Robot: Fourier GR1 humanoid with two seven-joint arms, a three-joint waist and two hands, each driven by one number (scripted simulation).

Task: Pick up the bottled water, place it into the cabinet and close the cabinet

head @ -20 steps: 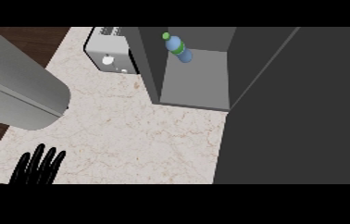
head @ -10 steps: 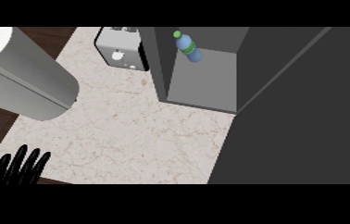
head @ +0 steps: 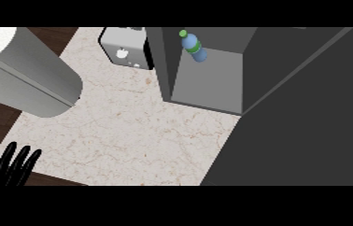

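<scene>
The bottled water [head: 194, 46], clear blue with a green cap and band, stands inside the open grey cabinet [head: 207, 82] near its back left corner. The cabinet's dark door [head: 296, 122] fills the right side of the head view. My left hand [head: 17, 162] shows at the lower left edge with straight fingers pointing up, far from the bottle and holding nothing. My right hand does not show.
A white and silver toaster [head: 124, 50] stands on the marble counter [head: 138, 131] just left of the cabinet. A large grey cylinder [head: 34, 78] slants across the upper left. Dark wood floor shows beyond the counter's left edge.
The cabinet, bottle and toaster have slid to the right in the view. The dark door covers more of the right side. My left hand has drifted toward the left edge.
</scene>
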